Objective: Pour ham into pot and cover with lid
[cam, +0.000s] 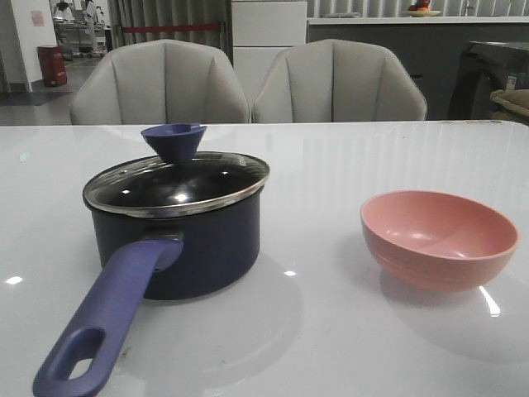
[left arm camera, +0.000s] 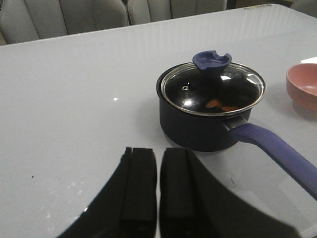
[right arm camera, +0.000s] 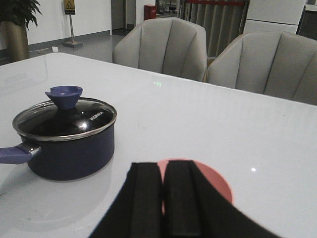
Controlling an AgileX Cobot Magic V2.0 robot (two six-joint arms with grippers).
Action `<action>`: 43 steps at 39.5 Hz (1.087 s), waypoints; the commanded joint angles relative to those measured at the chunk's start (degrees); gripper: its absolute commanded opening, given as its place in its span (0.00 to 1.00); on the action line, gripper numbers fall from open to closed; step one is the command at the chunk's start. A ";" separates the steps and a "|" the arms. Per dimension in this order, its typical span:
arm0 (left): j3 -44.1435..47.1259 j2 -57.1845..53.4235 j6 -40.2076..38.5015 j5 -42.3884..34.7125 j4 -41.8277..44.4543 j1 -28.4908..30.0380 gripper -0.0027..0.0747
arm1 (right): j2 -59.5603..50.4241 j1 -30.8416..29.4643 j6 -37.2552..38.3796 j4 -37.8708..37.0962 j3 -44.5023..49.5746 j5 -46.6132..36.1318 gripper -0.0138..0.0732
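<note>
Front view is showing the lid [cam: 178, 184] sitting on the pot [cam: 178, 248]. Left wrist view: the left gripper [left arm camera: 158, 186] is hanging clenched, empty, just short of the pot; ham [left arm camera: 220, 105] is lying inside. Right wrist view: the right gripper [right arm camera: 163, 198], clenched and empty, is hovering over the pink bowl [right arm camera: 218, 181], the pot well off to one side.

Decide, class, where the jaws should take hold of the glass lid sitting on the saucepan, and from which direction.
Grip the lid by its blue funnel-shaped knob, coming straight down from above. The knob stands upright at the centre and narrows below its flared rim, while the glass lies flat and flush on the pot.
</note>
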 commanded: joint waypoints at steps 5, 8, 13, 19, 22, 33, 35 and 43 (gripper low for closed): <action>-1.27 0.79 -0.47 -4.06 -0.18 -0.12 0.19 | 0.49 -0.16 -0.42 -0.48 -1.59 -4.76 0.34; -1.27 0.79 -0.47 -4.06 -0.18 -0.12 0.19 | 0.49 -0.16 -0.42 -0.48 -1.59 -4.76 0.34; -0.01 0.79 -0.47 -6.39 -0.18 1.24 0.19 | 0.49 -0.16 -0.42 -0.48 -1.59 -4.76 0.34; 2.69 0.79 -0.47 -11.40 -0.18 9.47 0.19 | 0.49 -0.16 -0.42 -0.48 -1.59 -4.76 0.34; 4.96 0.79 -0.47 -15.23 -0.18 14.29 0.19 | 0.49 -0.16 -0.42 -0.48 -1.59 -4.76 0.34; 15.82 0.69 -0.57 -32.93 -3.27 27.07 0.19 | 0.49 -0.16 -0.42 -0.48 -1.59 -4.76 0.34; 17.21 0.33 -0.69 -34.66 -3.27 27.86 0.19 | 0.49 -0.16 -0.42 -0.48 -1.59 -4.76 0.34; 22.34 -3.54 -0.69 -42.62 -3.37 28.29 0.19 | 0.49 -0.16 -0.42 -0.48 -1.59 -4.76 0.34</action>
